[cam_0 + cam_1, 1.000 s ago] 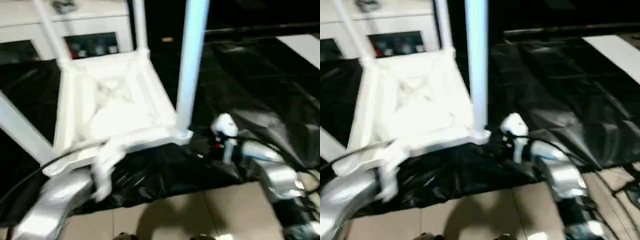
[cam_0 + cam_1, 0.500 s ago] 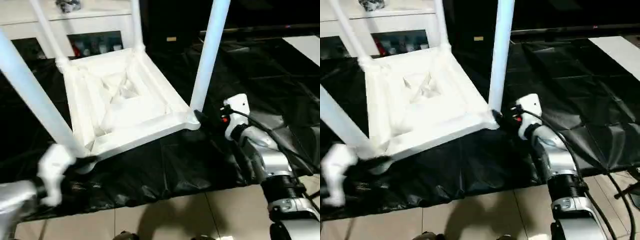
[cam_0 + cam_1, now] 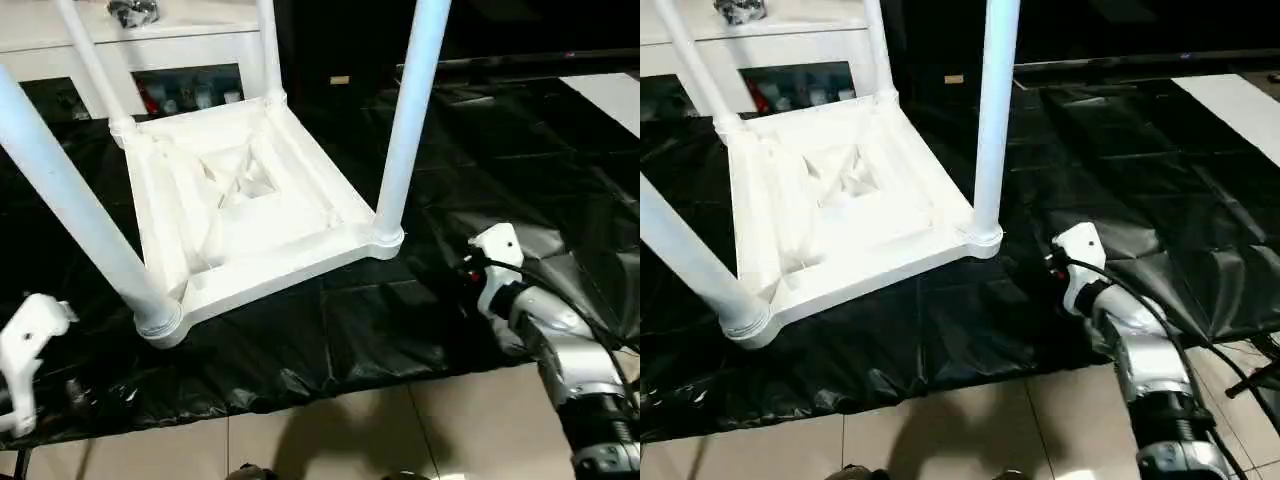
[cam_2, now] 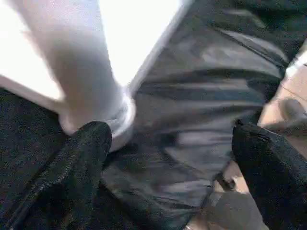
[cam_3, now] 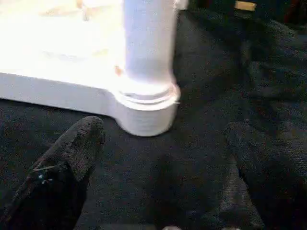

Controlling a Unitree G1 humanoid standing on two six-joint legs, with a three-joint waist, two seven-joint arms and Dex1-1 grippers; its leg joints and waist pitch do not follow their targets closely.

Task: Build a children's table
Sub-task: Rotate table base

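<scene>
While both hands gape, table (image 3: 240, 200) lies apart between them.

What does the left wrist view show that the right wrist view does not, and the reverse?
Left wrist view: the near-left leg and a strip of tiled floor. Right wrist view: the near-right leg seated in its corner socket. Both: the black sheet and an open pincer, the left pincer and the right pincer, holding nothing.
</scene>
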